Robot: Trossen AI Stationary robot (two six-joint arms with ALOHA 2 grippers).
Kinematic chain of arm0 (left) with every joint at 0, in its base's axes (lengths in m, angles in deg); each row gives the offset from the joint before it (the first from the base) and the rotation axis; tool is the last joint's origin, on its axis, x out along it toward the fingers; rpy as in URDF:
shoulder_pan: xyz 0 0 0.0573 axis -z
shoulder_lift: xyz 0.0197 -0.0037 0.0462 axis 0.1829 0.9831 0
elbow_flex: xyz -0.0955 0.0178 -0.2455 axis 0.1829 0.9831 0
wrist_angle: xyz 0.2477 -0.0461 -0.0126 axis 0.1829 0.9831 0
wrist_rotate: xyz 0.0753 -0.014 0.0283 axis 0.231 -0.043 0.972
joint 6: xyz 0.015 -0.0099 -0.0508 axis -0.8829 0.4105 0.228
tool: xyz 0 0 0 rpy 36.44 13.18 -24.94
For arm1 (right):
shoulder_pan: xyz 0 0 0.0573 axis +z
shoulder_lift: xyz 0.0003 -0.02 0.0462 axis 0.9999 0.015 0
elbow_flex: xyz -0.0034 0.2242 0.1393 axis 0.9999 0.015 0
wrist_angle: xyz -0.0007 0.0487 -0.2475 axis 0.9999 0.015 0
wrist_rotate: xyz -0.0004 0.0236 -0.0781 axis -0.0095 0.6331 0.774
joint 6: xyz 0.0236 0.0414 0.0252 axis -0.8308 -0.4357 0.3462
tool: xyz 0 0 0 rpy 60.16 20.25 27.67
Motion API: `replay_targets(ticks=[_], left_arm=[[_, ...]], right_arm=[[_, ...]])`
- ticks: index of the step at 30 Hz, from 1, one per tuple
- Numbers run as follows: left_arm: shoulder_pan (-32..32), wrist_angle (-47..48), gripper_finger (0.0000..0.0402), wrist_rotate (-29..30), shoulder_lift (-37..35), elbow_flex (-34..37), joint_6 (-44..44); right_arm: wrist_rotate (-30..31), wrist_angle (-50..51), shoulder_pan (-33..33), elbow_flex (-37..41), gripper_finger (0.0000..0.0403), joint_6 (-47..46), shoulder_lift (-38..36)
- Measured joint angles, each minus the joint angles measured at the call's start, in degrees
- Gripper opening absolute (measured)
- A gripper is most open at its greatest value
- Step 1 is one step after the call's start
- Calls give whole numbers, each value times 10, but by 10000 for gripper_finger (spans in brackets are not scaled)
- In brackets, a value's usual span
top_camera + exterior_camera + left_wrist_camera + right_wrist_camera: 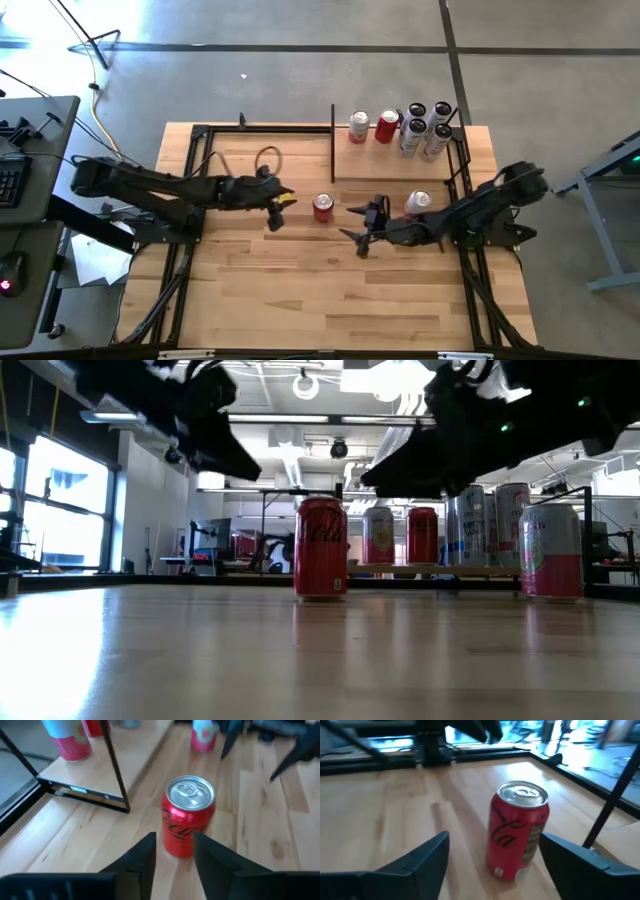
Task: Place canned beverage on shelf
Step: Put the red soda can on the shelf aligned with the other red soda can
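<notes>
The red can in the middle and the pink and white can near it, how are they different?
The red can is red all over; the pink and white can is pale on top, pink below. The red can stands between both grippers; the pink and white can stands beside the right arm. Both stand upright on the table, off the shelf.

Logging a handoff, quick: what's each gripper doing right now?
Left gripper: open, empty, just short of the red can.
Right gripper: open wide, empty, the same can standing ahead of its fingers.

The scene is lit brightly but unevenly from windows and ceiling lamps [306, 384]. Glare is seen on the tabletop [300, 660] near the red can [321, 547]. The arms above it are silhouetted and blurred.
</notes>
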Motion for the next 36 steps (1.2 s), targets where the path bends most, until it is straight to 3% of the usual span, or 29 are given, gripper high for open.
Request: replay_targets(ticks=[6, 11, 19, 28, 36], left_arm=[[-29, -273, 72, -21, -4, 161, 9], [-54, -422, 40, -48, 39, 217, 15], [-72, -498, 11, -62, 146, 206, 15], [-85, -584, 7, -95, 234, 189, 19], [-84, -585, 7, -129, 284, 149, 19]], right_arm=[[39, -57, -19, -50, 309, 0, 90], [61, -104, -31, -80, 309, -8, 149], [64, -163, -49, -114, 309, 7, 204], [76, -168, -63, -119, 309, 36, 210], [10, -169, -80, -119, 309, 25, 210]])
